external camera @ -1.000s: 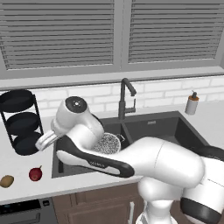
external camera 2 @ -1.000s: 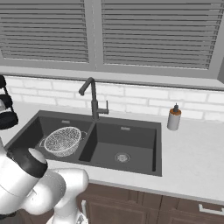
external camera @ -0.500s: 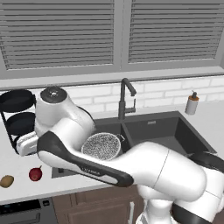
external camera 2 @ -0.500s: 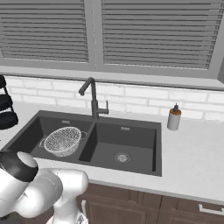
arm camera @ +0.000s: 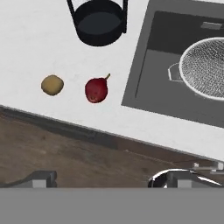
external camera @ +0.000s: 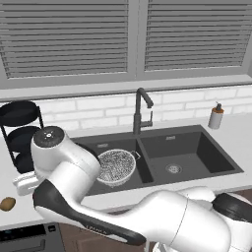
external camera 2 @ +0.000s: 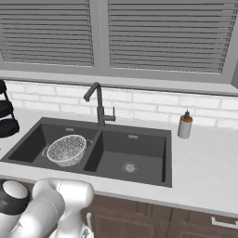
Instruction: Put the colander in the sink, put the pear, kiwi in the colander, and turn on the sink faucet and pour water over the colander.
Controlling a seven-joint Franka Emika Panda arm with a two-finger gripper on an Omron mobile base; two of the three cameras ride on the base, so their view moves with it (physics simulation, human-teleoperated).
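White tabletop below us: pear [arm camera: 96, 89] and kiwi [arm camera: 52, 85] sat apart at center left, colander [arm camera: 205, 67] in the sink [arm camera: 153, 78] upper right. With jaws spread wide, we risked nudging the kiwi.

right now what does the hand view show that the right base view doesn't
The hand view adds the pear and the kiwi, lying apart on the white counter beside the sink. The right base view adds the sink faucet, the soap dispenser and the right basin's drain. Both share the colander sitting in the left basin, and the black rack.
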